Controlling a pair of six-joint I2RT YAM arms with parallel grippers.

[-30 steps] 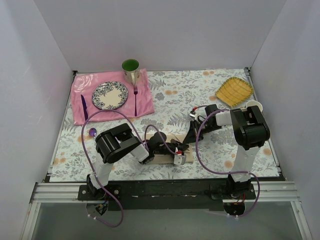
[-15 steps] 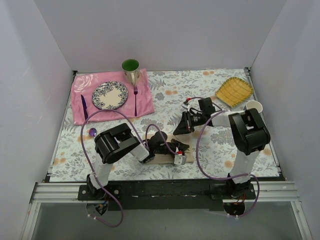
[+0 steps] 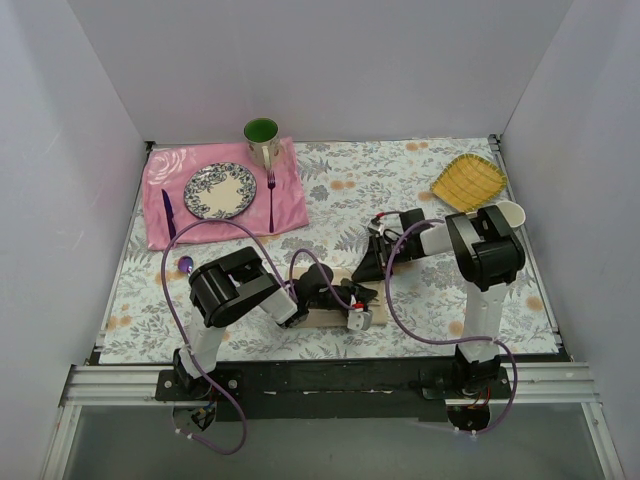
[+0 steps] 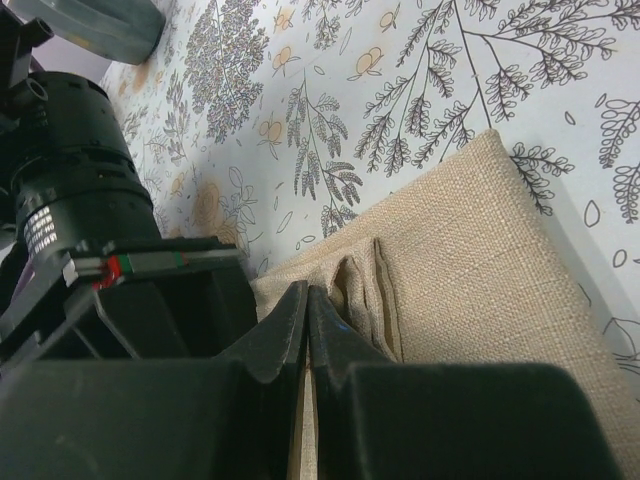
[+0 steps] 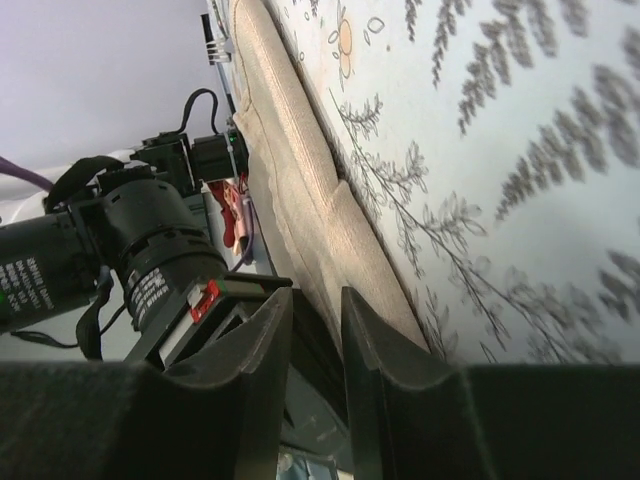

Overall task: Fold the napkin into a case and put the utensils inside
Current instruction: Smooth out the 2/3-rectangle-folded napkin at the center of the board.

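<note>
Left gripper [image 4: 306, 300]: 2 fingers closed tip to tip at the folded edge of the napkin [image 4: 470, 260]. A thin pale strip between them suggests a pinch of cloth.

Right gripper [image 5: 315, 310]: fingers narrowly parted, nothing between them, low over the napkin just inside its far long edge.

Napkin: narrow beige oblong with several layers showing, lying near the front of the floral table [image 3: 440, 290], between the 2 arms.

Step in hand, judged: finishing the fold into a case. Hold the left pinch steady as anchor. Bring the right fingers in flat to the table and take 1 layer only, so the stacked folds do not slide.

Pose: left arm bent low, forearm running right along the cloth. Right arm upright at its base, forearm reaching left and down, wrist tilted toward the cloth.
</note>
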